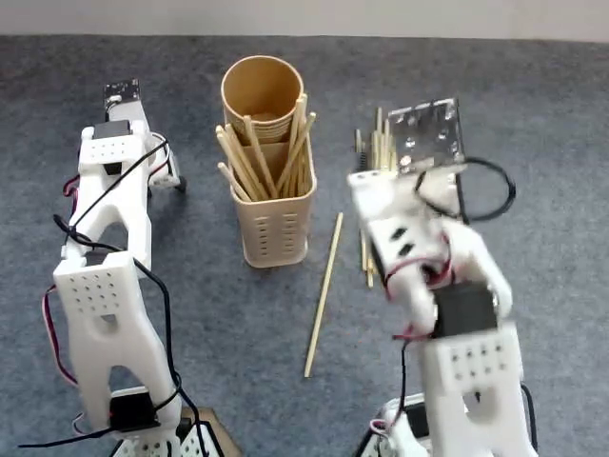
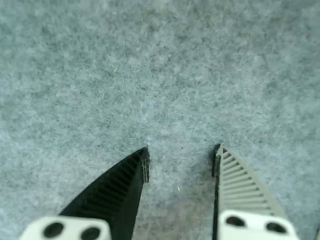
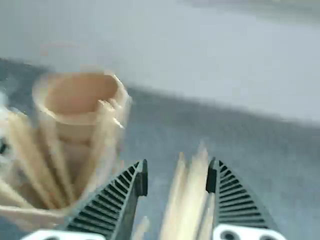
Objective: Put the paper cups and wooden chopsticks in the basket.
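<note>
Beige basket point(image 1: 274, 228) stood on bench point(image 1: 533, 86): stacked paper cups point(image 1: 262, 90) nested inside, many chopsticks point(image 1: 243, 169) leaned around them. One loose chopstick point(image 1: 324, 295) laid flat on bench just right of basket. Further right of basket, chopstick bundle point(image 3: 190, 200) lying on bench near open right hand point(image 3: 176, 162). Left of basket, left hand point(image 2: 181, 149) spread wide over bare bench.

The left gripper point(image 2: 180, 162) points down at bare grey carpet point(image 2: 160, 75), its black finger point(image 2: 117, 190) and pale ribbed finger point(image 2: 242, 187) spread apart with nothing but carpet between their tips.
</note>
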